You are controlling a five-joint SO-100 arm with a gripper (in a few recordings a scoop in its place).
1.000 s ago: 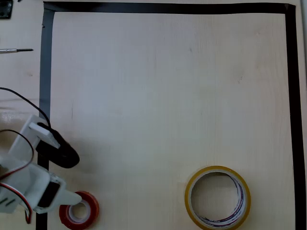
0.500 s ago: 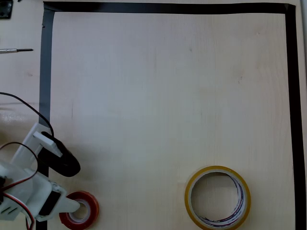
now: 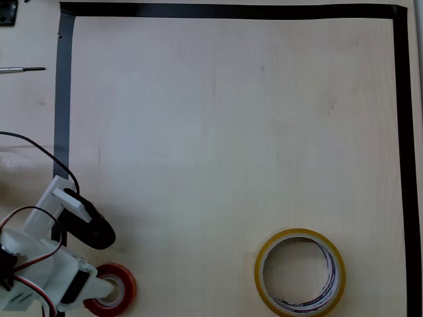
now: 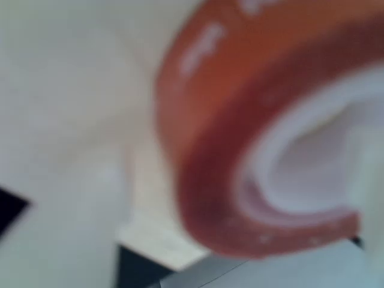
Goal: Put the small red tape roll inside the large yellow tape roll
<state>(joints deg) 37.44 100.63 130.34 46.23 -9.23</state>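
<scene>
Overhead view: the table (image 3: 231,132) carries a taped border (image 3: 63,119) along its far, left and right sides. The small red tape roll (image 3: 117,290) lies flat at the near left corner, just inside the left strip. The large yellow tape roll (image 3: 301,271) lies flat near the near edge, well to its right. The gripper (image 3: 99,289) sits over the small roll's left part, one finger in its hole. A thin tool (image 3: 23,69) lies outside the border, far left.

Wrist view: the small red tape roll (image 4: 240,150) is very near and blurred.
</scene>
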